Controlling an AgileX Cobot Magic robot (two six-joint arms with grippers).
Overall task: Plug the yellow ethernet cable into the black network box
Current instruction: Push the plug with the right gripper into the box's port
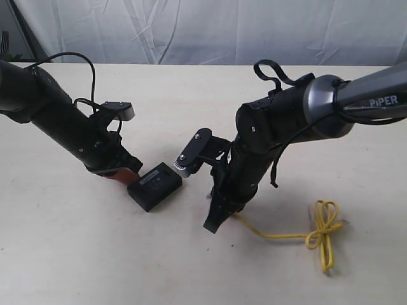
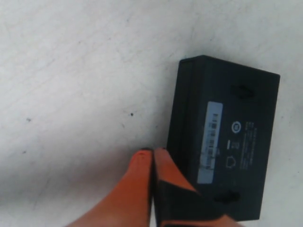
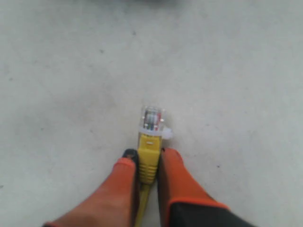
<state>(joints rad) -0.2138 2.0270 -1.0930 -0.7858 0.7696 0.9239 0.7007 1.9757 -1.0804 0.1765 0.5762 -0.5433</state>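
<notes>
The black network box (image 1: 154,186) lies flat on the table, its pale label (image 2: 209,142) facing up. My left gripper (image 2: 147,152) is shut with nothing between its orange fingers, resting against the box's side edge (image 1: 127,175). My right gripper (image 3: 147,158) is shut on the yellow ethernet cable (image 3: 147,165) just behind its clear plug (image 3: 152,118), which sticks out past the fingertips. In the exterior view the right gripper (image 1: 213,223) points down at the table to the right of the box, apart from it. The cable (image 1: 280,236) trails right to a bow-like knot (image 1: 324,225).
A pale tabletop (image 1: 76,254) spreads around both arms, with a white cloth backdrop (image 1: 203,25) behind. The right arm's wrist camera mount (image 1: 194,152) hangs just above and right of the box. Black arm wires (image 1: 82,60) loop over the left arm.
</notes>
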